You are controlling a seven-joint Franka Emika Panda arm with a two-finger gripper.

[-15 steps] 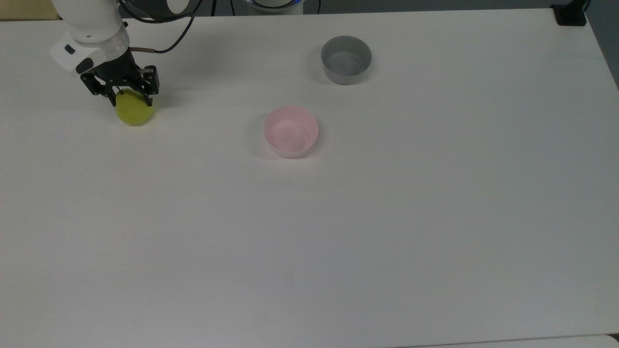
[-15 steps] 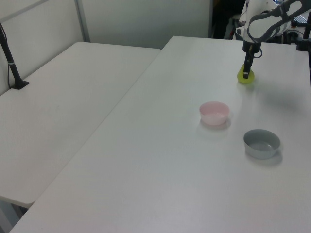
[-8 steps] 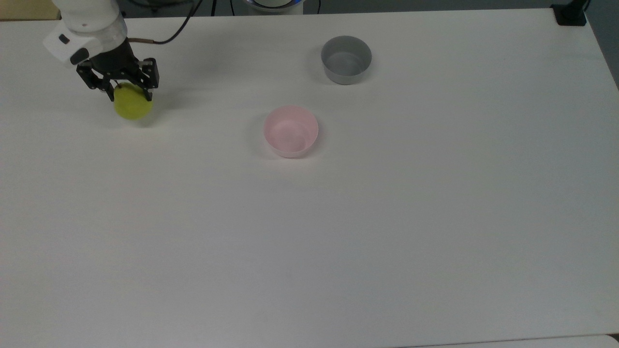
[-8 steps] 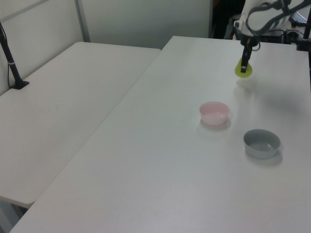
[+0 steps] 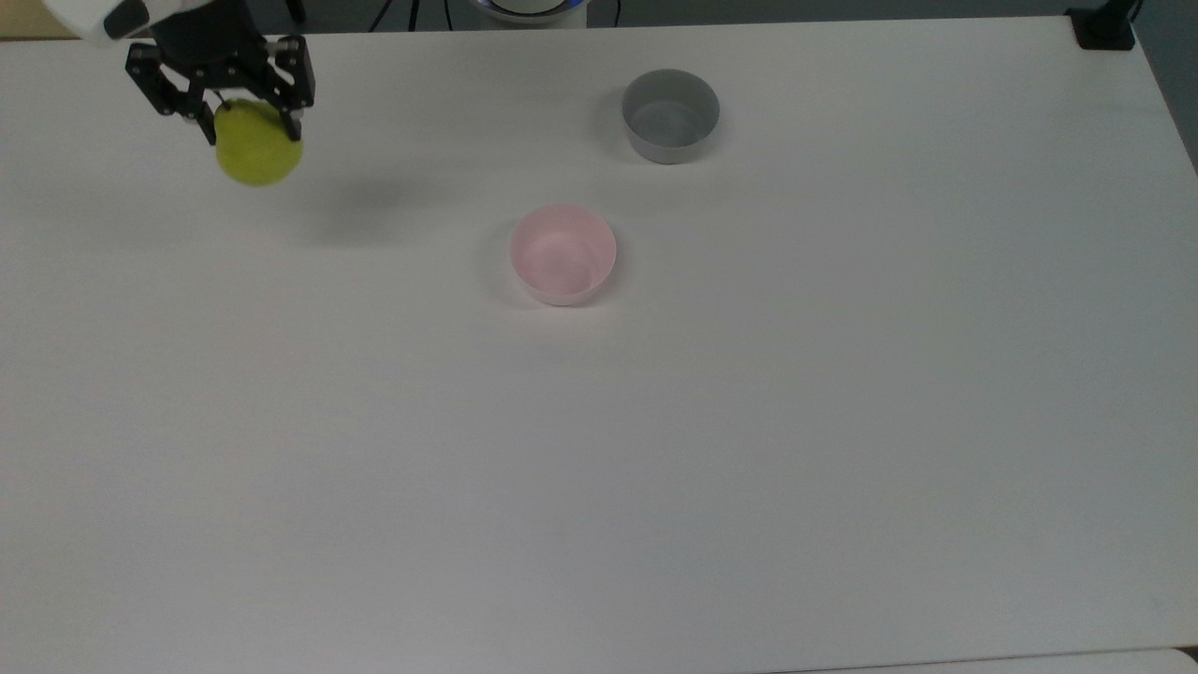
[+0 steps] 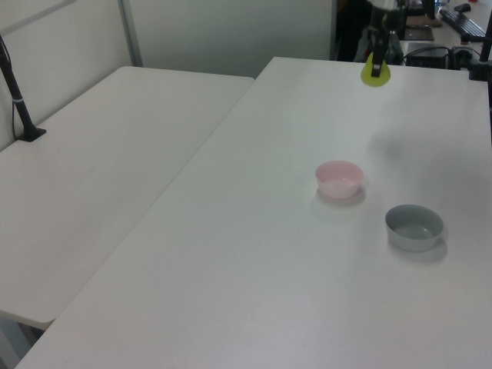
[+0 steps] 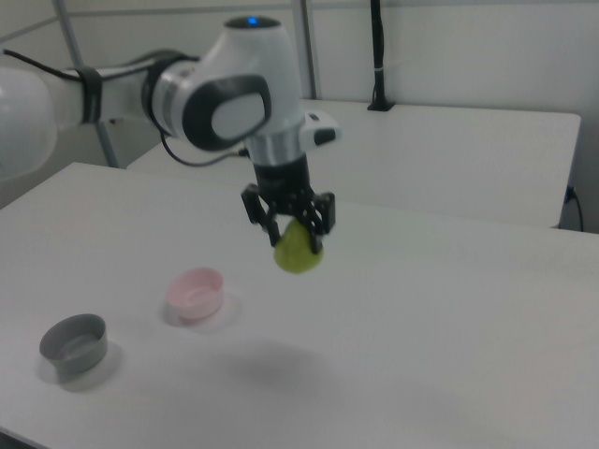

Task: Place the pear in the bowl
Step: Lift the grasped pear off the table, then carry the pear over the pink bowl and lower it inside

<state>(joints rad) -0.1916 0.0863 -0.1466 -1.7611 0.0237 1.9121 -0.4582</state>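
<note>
The yellow-green pear (image 5: 259, 148) hangs in the air at the top view's upper left, with my gripper (image 5: 249, 120) shut on its top. It is well above the table, casting a faint shadow to its right. In the right view the pear (image 7: 299, 251) hangs below the black gripper (image 7: 294, 230), high over the table. The left view has the pear (image 6: 375, 72) at the far end of the table. The pale pink bowl (image 5: 562, 255) stands empty near the table's middle, far to the right of the pear in the top view, and shows as the bowl (image 7: 196, 293) and the bowl (image 6: 338, 178).
A grey straight-sided bowl (image 5: 670, 115) stands beyond the pink one toward the top view's top edge, also the grey bowl (image 7: 73, 347). A second white table (image 6: 100, 169) adjoins on the left view's left. A black post base (image 5: 1104, 28) sits at the top view's upper right corner.
The gripper has risen with the pear, lifting it off the table to well above it. The bowls have not moved.
</note>
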